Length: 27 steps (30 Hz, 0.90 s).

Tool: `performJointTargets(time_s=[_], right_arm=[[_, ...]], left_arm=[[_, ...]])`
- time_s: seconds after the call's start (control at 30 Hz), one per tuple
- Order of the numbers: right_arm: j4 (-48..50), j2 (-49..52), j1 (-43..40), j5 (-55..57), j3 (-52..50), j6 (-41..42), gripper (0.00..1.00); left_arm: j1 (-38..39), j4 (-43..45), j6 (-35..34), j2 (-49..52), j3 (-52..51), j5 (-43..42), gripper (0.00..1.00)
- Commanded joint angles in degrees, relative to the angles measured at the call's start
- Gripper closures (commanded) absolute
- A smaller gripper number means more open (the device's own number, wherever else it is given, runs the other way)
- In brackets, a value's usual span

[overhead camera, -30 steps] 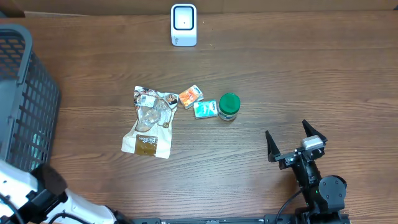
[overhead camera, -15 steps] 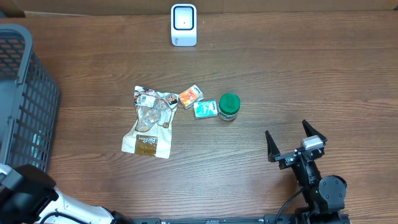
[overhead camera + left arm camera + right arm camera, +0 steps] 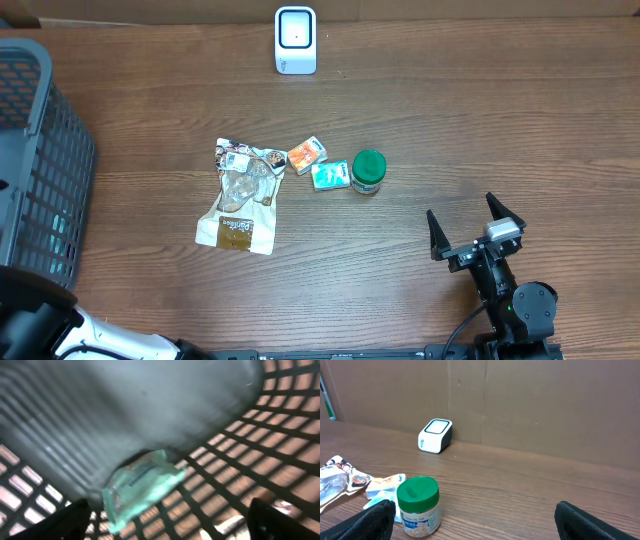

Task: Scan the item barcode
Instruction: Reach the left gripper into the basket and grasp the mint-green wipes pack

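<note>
Green-lidded jar (image 3: 417, 505), label too blurred to read; left tool (image 3: 170, 522) and right tool (image 3: 479, 521) gape empty.

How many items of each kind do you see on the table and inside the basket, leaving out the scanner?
Small boxes: 2, orange box, teal box
Jar with green lid: 1
Snack bag: 1
Pale green packet in basket: 1
Total: 5

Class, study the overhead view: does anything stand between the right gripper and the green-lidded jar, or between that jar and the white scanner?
Nothing visible does. Bare table lies between the open right gripper and the green-lidded jar, and between the jar and the white scanner. The teal box sits beside the jar, off both paths.
</note>
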<state>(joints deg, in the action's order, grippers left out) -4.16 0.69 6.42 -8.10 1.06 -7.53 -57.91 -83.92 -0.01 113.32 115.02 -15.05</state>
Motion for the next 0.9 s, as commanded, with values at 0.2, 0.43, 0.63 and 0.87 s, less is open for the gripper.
performJointTargets(time_s=[0.2, 0.43, 0.63, 0.87], right_arm=[[0.2, -0.5, 0.3, 0.5, -0.6, 0.0, 0.0], [0.2, -0.5, 0.3, 0.5, -0.6, 0.0, 0.0], [0.2, -0.5, 0.3, 0.5, -0.6, 0.0, 0.0], [0.2, -0.5, 0.3, 0.5, -0.6, 0.0, 0.0]], left_arm=[[1.1, 8.3, 12.8, -0.3, -16.0, 0.6, 0.09], [1.2, 15.1, 14.9, -0.2, -23.2, 0.6, 0.11], [1.3, 20.7, 16.8, -0.2, -27.9, 0.7, 0.16], [1.3, 25.1, 16.7, -0.2, -30.1, 3.8, 0.3]])
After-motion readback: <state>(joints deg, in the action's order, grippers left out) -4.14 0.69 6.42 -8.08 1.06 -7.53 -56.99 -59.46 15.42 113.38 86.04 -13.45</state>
